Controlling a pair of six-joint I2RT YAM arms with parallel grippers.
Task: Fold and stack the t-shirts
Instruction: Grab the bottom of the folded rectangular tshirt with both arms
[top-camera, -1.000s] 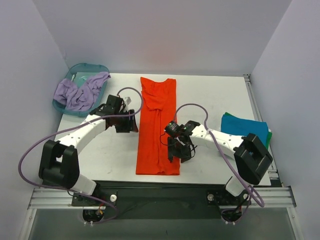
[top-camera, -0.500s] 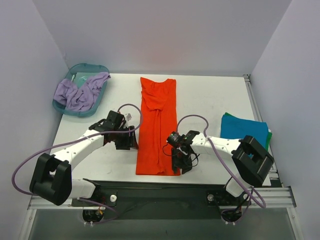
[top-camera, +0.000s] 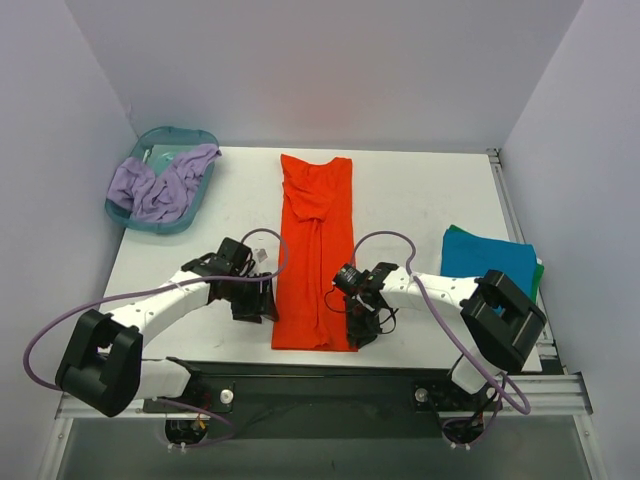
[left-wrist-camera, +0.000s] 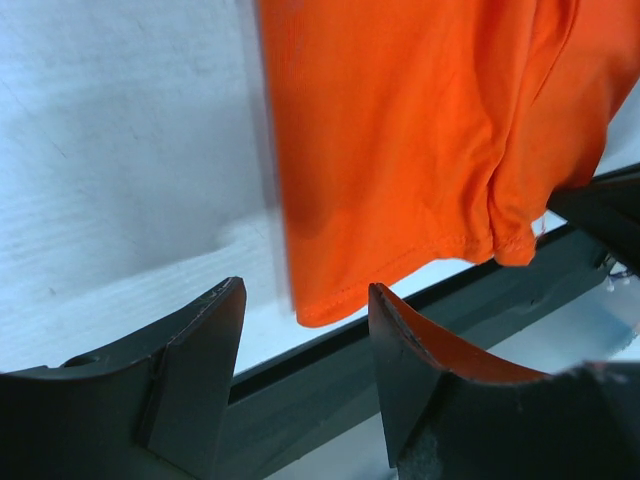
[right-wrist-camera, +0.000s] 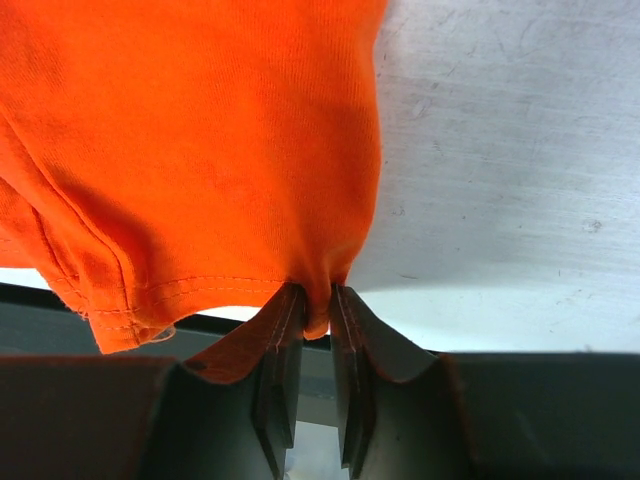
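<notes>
Orange-red t-shirt (top-camera: 316, 250) flat on table (top-camera: 430, 200), right tool (right-wrist-camera: 317, 297) pinching its near hem, left tool (left-wrist-camera: 305, 292) spread, empty

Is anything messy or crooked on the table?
Yes. A purple cloth lies crumpled in the teal basin at the far left corner, one end reaching its rim. The orange shirt is folded into a long strip, but its far end is bunched and wrinkled. The right claw pinches its near corner.

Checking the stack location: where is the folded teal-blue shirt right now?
Top view: the teal-blue shirt lies at the table's right edge, atop a green shirt, beside the right arm.
</notes>
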